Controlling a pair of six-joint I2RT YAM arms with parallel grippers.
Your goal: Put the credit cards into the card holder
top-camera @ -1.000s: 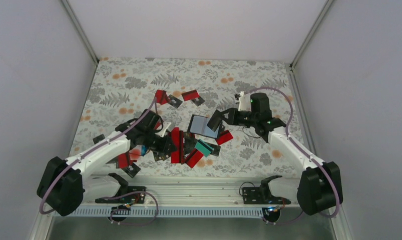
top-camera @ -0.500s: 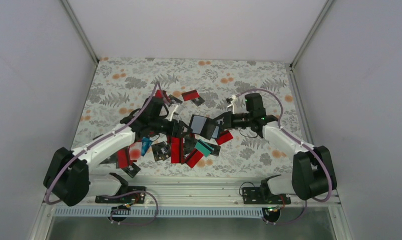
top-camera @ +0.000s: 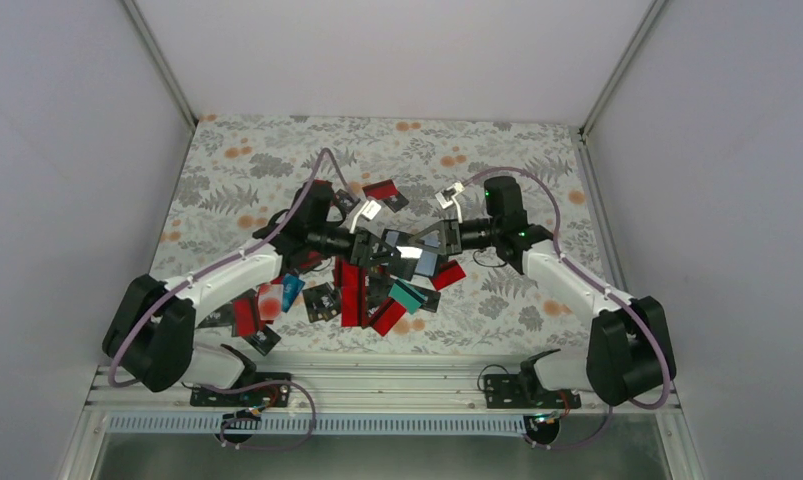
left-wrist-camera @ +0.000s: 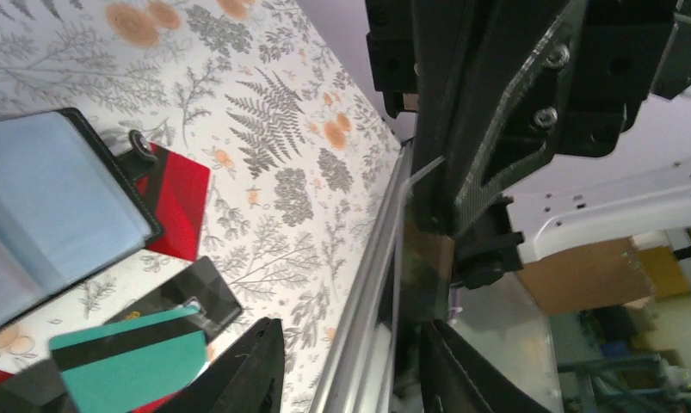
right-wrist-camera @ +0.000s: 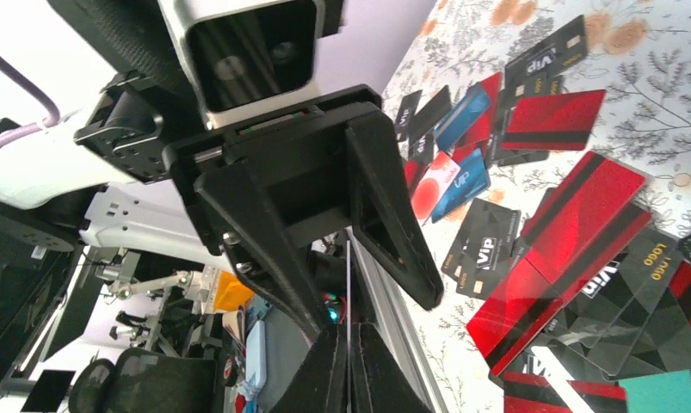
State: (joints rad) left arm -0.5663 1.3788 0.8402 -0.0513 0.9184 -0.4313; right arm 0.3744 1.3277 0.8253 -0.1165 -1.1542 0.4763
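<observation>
Task at an early stage. The matte black rectangular card holder (top-camera: 409, 254) is open at the centre of the floral-patterned bench (top-camera: 247, 170), between the two arms. Its pale blue inner face (left-wrist-camera: 49, 215) shows plain in the left wrist view, and no card can be seen in it. The right gripper (top-camera: 440, 240) has its jaws pinched tight on a thin sheet seen edge-on in the right wrist view, which I judge to be a black credit card held above the holder. The left gripper (top-camera: 375, 248) meets it from the left with jaws partly apart. The same thin edge passes between them, and the card is not yet in their grip. The other thin flat credit cards (top-camera: 352, 290), mostly red with several black ones bearing white print, lie loose on the bench. The main cluster is just near and left of the holder, a teal card (top-camera: 409, 295) lies near it, a few more sit far of centre and others at the near left. Outstanding: every visible card is yet to be inserted, so practically the whole task is left to do.
</observation>
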